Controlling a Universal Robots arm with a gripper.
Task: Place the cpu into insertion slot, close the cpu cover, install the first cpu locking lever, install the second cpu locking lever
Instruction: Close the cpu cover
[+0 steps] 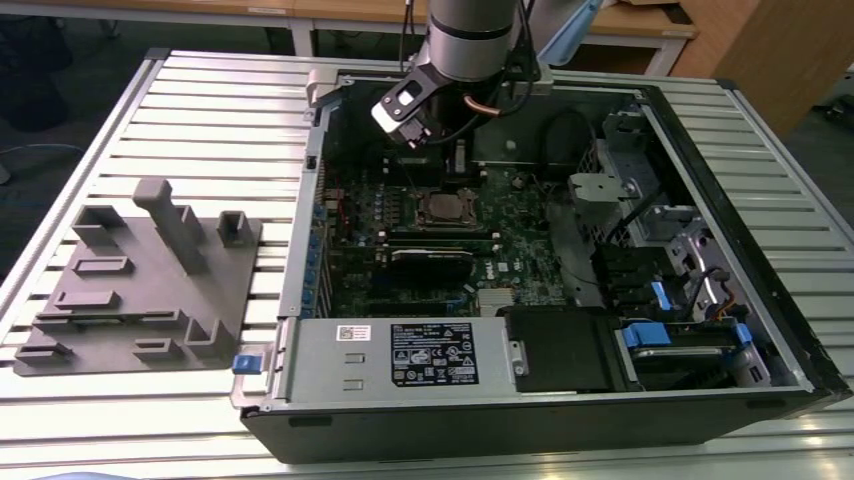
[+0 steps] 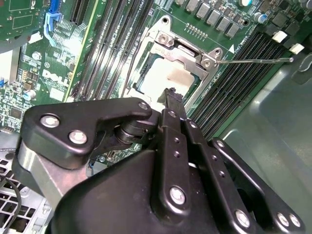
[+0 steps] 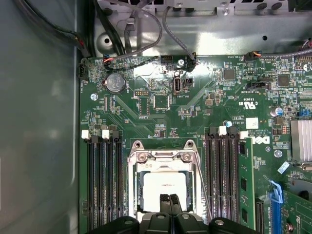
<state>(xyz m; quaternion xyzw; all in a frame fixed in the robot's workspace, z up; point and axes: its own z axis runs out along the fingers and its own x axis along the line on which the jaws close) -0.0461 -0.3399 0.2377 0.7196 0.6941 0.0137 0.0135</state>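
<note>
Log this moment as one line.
pincer: shut, over cpu | cpu: seated under cpu cover | cpu cover: down | locking lever: sticks out sideways

Claw [image 3: 170,198] hides part of cpu [image 3: 163,184], cpu cover [image 3: 161,157].

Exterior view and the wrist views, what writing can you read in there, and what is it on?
Black label on the silver box: white print, too small to read.
White sticker beside it: too small to read.
Motherboard: small white markings, unreadable, and a white maker's logo.
cpu: faint print, blurred.
</note>
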